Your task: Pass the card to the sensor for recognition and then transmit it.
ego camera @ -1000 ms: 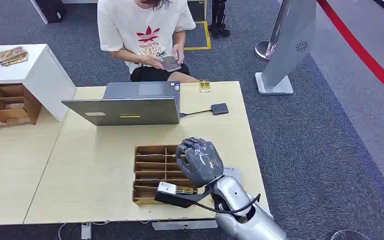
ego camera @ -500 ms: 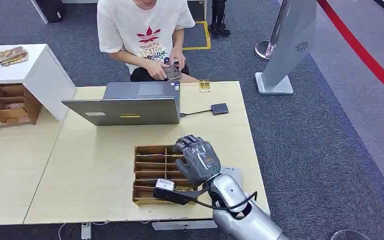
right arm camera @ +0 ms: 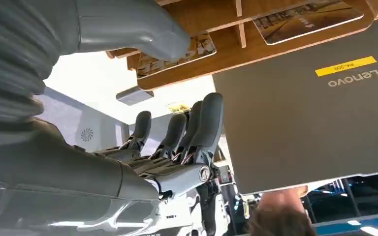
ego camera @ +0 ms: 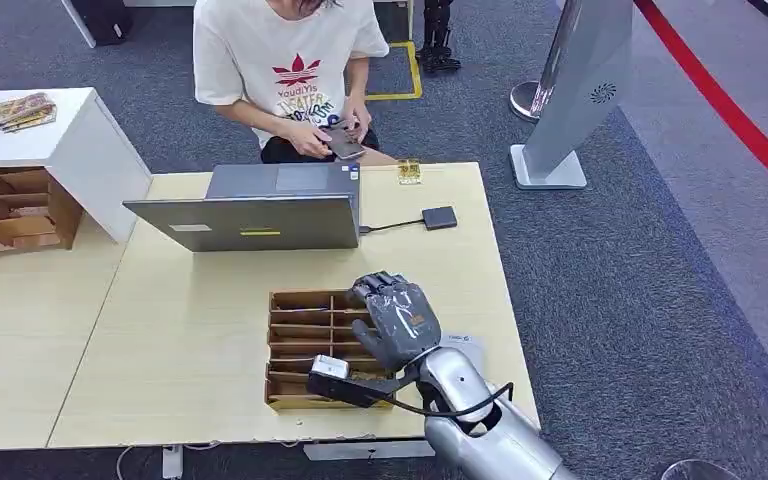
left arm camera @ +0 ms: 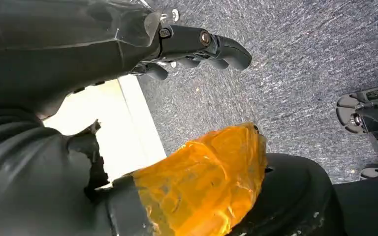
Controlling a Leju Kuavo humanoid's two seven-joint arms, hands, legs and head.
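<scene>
The right hand [ego camera: 397, 322] hovers over the right side of a wooden slotted rack [ego camera: 305, 350] near the front edge of the table [ego camera: 180, 320], fingers spread and holding nothing. In the right wrist view its thumb [right arm camera: 142, 30] reaches toward the rack's near slot, where a card [right arm camera: 174, 55] stands leaning on edge, with the fingers [right arm camera: 204, 123] apart on the other side. A second card [right arm camera: 307, 15] stands in a farther slot. Which other slots hold cards cannot be told.

A card of this kind is likely thin, light, stiff and smooth, so it may slip from a loose pinch; the best hold is probably on the exposed edge sticking out of the slot, thumb on one face and fingers on the other.

The left hand [left arm camera: 197, 46] hangs beside the table over the carpet, fingers loosely open with nothing in them.

Farther off, a laptop [ego camera: 260, 210] stands open, and a small black sensor [ego camera: 439, 217] lies to its right, cabled to it. A person [ego camera: 285, 70] sits beyond the table with a phone.
</scene>
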